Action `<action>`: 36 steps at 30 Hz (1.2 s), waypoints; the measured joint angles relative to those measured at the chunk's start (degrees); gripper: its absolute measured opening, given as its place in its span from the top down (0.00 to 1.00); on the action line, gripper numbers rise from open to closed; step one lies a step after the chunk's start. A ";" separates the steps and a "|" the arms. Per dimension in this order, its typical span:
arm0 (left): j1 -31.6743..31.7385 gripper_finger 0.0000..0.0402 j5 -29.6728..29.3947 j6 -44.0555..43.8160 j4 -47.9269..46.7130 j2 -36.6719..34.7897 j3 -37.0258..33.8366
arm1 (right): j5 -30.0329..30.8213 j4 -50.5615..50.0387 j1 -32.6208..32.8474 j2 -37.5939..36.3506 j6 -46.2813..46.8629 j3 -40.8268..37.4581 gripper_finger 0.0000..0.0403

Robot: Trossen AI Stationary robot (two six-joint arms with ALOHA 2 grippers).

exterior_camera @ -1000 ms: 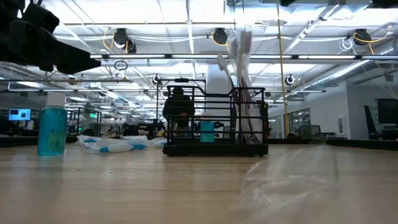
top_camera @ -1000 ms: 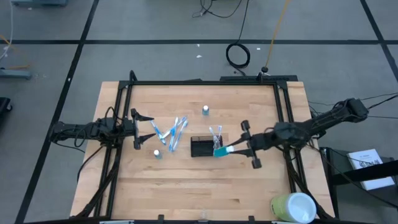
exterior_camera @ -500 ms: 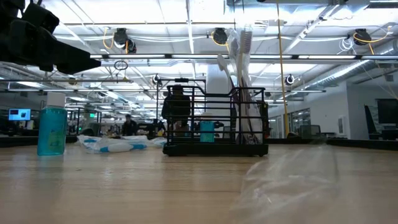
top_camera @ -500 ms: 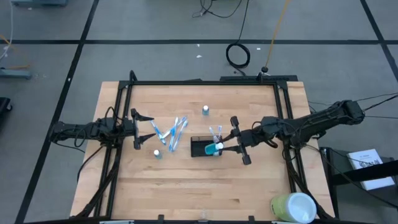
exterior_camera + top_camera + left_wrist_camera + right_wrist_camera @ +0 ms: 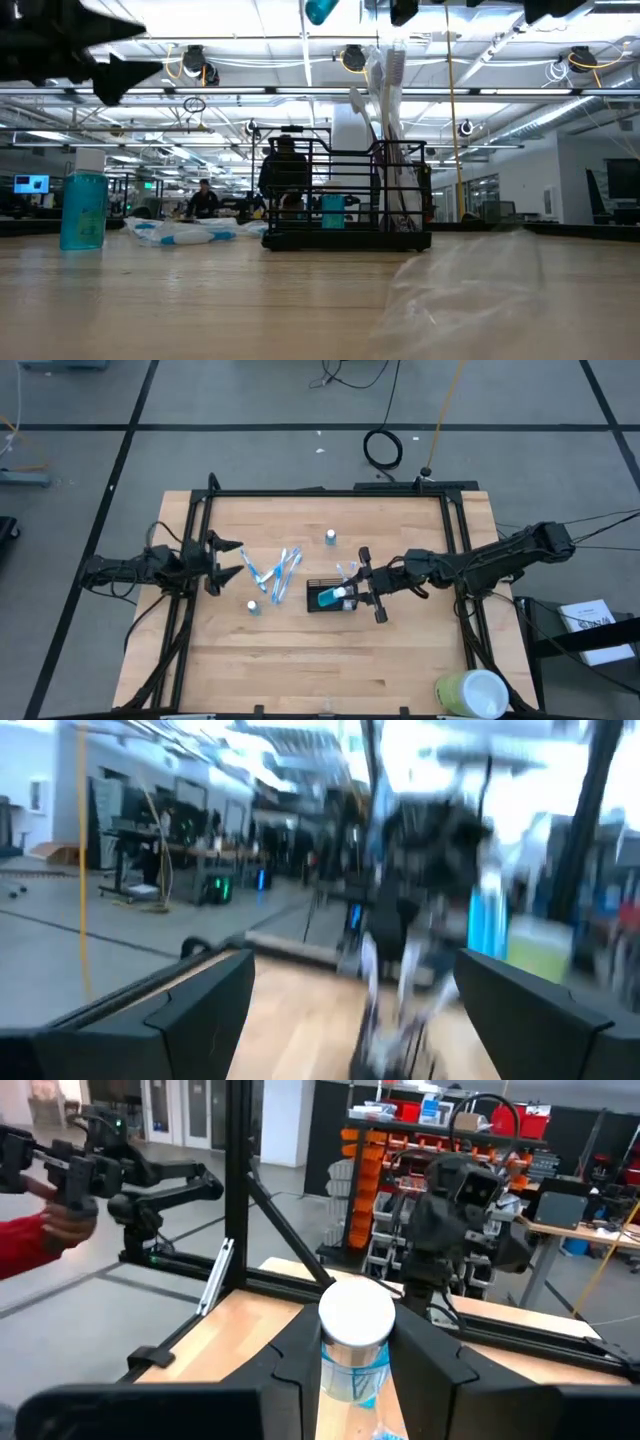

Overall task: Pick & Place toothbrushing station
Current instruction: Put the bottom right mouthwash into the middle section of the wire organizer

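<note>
The toothbrushing station (image 5: 318, 588) is a small black wire holder standing near the table's middle, also in the low view (image 5: 345, 205). Wrapped toothbrushes (image 5: 385, 120) stand upright in its right end. My right gripper (image 5: 351, 594) hangs level above the holder, shut on a small teal bottle (image 5: 324, 598) with a white cap (image 5: 356, 1316). The bottle's teal end (image 5: 322, 9) shows high over the holder. My left gripper (image 5: 228, 559) waits open near the table's left edge, its fingers wide apart (image 5: 190, 1010). My right gripper pinches the teal bottle between its two fingers, on the clear body just under the white cap (image 5: 355, 1372). The fingers come level from the table's right and lie along the bottle. Its cap points back at the wrist, its teal end toward the table's left, lifted clear above the holder.
Several wrapped toothbrushes (image 5: 276, 570) lie left of the holder. A small blue bottle (image 5: 253, 606) stands near them, also in the low view (image 5: 83, 210). Another small bottle (image 5: 330, 537) stands farther back. A black metal frame (image 5: 330, 492) rings the table. A green-and-white roll (image 5: 470, 693) sits at the near right corner.
My right gripper has gone toward the table's left with the teal bottle, from just right of the holder to above it, staying level and shut. My left gripper has risen a little and rolled, still open.
</note>
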 joint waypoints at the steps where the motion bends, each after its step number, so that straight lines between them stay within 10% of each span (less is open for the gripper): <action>1: -0.03 0.13 -1.20 -1.49 1.75 0.01 0.00 | 0.04 1.14 -0.32 0.76 0.63 0.00 0.79; 10: 0.00 0.12 -12.21 -5.67 -3.05 1.84 -0.04 | 0.03 4.35 -3.12 4.70 2.30 -0.02 0.79; 14: 0.00 0.13 -4.36 -9.81 1.39 7.81 -0.04 | 0.04 4.37 -3.38 4.65 2.23 -0.02 0.79; 25: -2.65 0.13 -1.78 -0.38 31.13 48.28 4.95 | 0.23 4.02 -5.64 4.63 1.82 -0.02 0.79; 36: -6.49 0.13 -4.08 13.86 22.06 77.61 31.35 | 0.24 -0.42 -5.80 4.63 1.82 -0.02 0.79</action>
